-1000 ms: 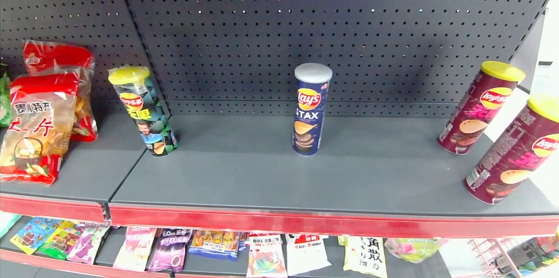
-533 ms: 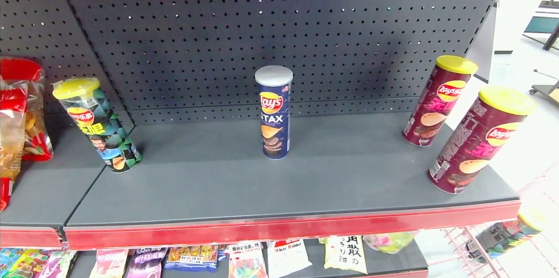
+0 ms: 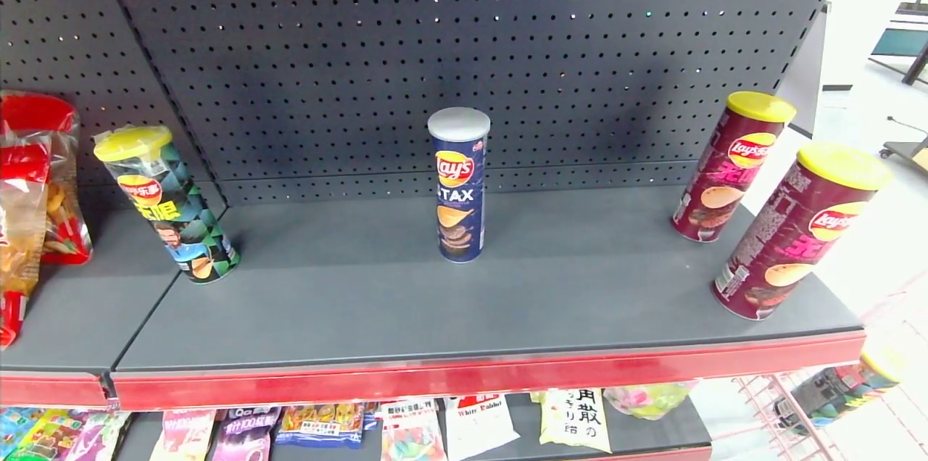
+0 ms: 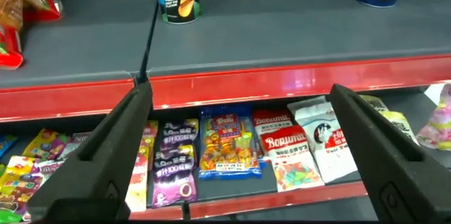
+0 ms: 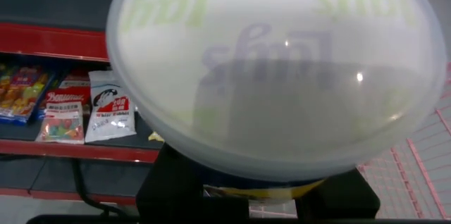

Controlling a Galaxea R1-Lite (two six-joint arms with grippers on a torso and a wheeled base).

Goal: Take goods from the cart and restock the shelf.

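Observation:
On the grey shelf board (image 3: 377, 309) stand a teal-patterned chip can with a yellow lid (image 3: 168, 206), a dark blue can with a grey lid (image 3: 458, 185) and two maroon cans (image 3: 731, 167) (image 3: 801, 233) at the right end. My left gripper (image 4: 239, 160) is open and holds nothing; it faces the red shelf edge (image 4: 282, 83) and the snack bags below. My right gripper (image 5: 261, 196) is shut on a chip can whose translucent lid (image 5: 282, 62) sits right before the camera. A teal can with a yellow lid (image 3: 841, 385) shows low at the right by the pink cart wire (image 3: 786, 410).
Red snack bags (image 3: 29, 178) stand at the shelf's left end. Small candy and snack packets (image 3: 406, 428) lie along the lower shelf. Wide gaps of bare board lie on both sides of the blue can. A perforated dark back panel (image 3: 435, 55) closes the shelf behind.
The head camera has turned to the right, so the whole shelf slid left in view. The cans on the shelf stand as before.

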